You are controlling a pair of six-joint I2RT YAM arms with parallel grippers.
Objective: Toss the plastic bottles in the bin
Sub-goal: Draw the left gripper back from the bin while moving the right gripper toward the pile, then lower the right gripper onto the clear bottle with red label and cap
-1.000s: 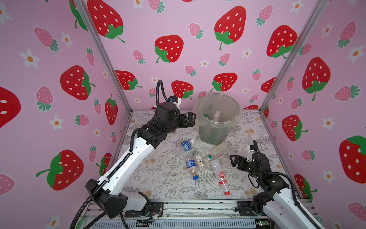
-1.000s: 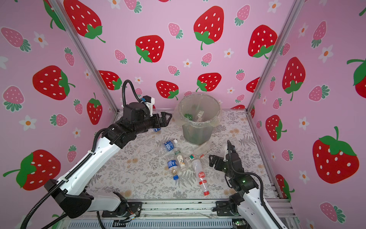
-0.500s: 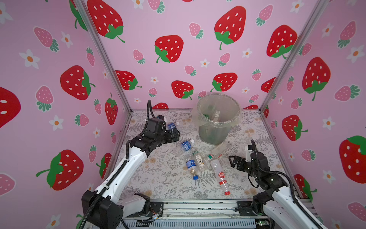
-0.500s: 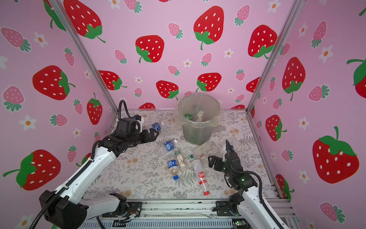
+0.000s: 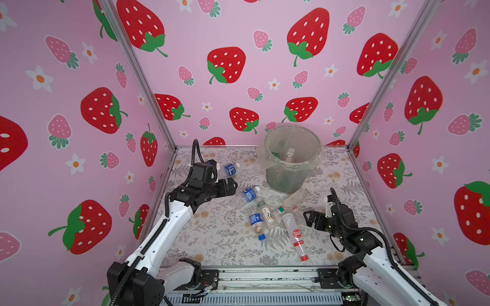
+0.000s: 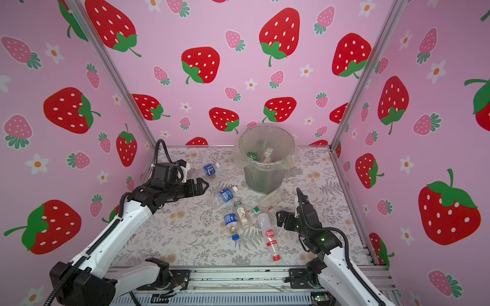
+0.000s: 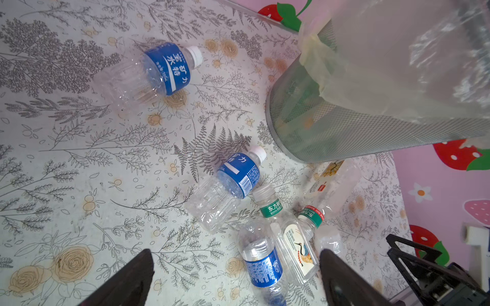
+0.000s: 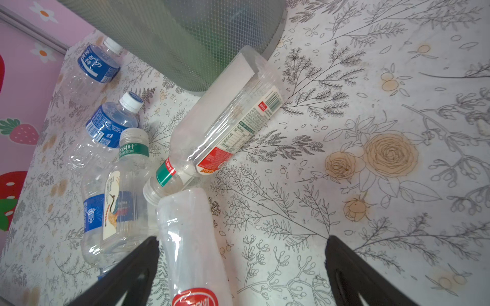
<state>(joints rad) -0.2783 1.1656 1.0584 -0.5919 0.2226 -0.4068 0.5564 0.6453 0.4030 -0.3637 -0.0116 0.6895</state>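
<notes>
Both arms, the left arm (image 5: 172, 222) and the right arm (image 5: 381, 265), have smooth white shells on the long links and black housings at the joints. A black ribbed cable (image 5: 196, 144) runs along each and loops above the wrist. The left tool (image 5: 230, 186) and the right tool (image 5: 307, 219) are black, with triangular openwork fingers.

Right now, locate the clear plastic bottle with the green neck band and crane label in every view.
In a top view: clear crane-label bottle, lying in front of the grey mesh bin.
In a top view: same place.
Left wrist: beside a blue-labelled bottle, here.
Right wrist: beside that bottle.
Shared landmark: the bin.
</notes>
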